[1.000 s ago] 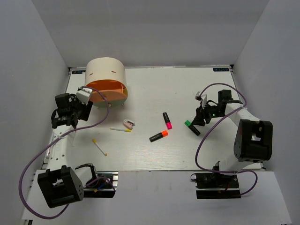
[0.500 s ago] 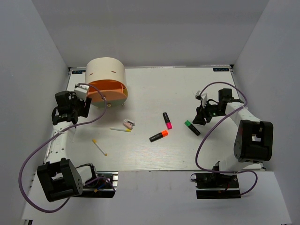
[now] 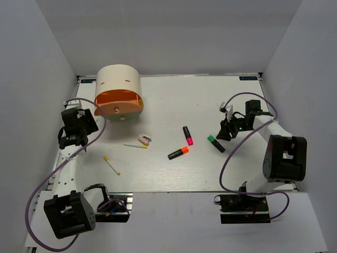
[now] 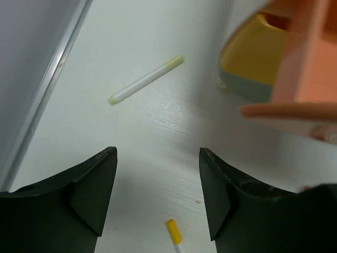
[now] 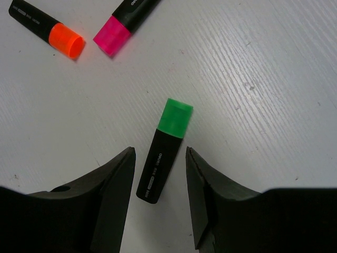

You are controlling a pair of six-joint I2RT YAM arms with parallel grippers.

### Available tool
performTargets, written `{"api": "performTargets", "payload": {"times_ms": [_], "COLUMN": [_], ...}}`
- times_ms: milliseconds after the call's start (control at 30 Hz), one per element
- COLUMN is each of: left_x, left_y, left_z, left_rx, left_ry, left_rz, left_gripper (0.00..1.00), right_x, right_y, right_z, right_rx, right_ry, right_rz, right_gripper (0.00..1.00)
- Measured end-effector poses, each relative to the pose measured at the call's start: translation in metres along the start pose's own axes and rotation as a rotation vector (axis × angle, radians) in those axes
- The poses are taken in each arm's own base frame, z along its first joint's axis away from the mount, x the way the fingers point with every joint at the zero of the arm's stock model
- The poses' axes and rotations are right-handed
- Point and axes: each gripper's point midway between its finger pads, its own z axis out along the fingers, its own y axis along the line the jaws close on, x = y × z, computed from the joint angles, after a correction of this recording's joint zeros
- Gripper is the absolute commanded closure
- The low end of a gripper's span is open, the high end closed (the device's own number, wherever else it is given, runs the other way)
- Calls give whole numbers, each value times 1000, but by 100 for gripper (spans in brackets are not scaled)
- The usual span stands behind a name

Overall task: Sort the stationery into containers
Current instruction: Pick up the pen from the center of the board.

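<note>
**Both grippers open, stationery loose**

My left gripper (image 4: 158, 158) gapes empty near the cream drum-shaped organiser with orange compartments (image 3: 118, 92). A thin pale-yellow stick (image 4: 146, 79) lies beyond it. My right gripper (image 5: 158, 151) stands apart, hovering near the short black green-capped marker (image 5: 175, 118) on the white table (image 3: 174, 105).

The left end effector (image 4: 158, 158) and the right end effector (image 5: 158, 155) both point downward, jaws parted.

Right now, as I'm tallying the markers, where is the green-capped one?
In the top view, the short black green-capped marker lies on the white table, right side, beside the right hand, with the pink-capped black marker to its left.
</note>
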Motion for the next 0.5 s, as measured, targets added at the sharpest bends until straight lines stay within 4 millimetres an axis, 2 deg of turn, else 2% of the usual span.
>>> {"api": "performTargets", "payload": {"times_ms": [33,100,167,267,300,367,500], "left_x": [1,6,11,18,21,14,-8], "left_y": [6,16,23,27,27,27,27], "left_z": [0,-1,-2,0,-1,4,8], "left_rx": [-42,-126,-202,-296,-324,-377,-466], "left_ry": [15,51,86,134,151,163,115], "left_rz": [-52,-157,-265,-451,-515,-633,-909], "left_gripper": [27,16,10,10,16,24,24], "right_x": [1,3,3,4,4,4,5], "right_y": [0,2,2,2,2,2,2], "right_z": [0,1,1,1,1,2,2], "right_rx": [-1,-4,-5,-5,-5,-5,-6], "right_ry": [0,3,3,4,4,4,5], "right_rz": [1,5,7,7,7,7,9], "right_gripper": [51,51,51,51,51,51,51]}}
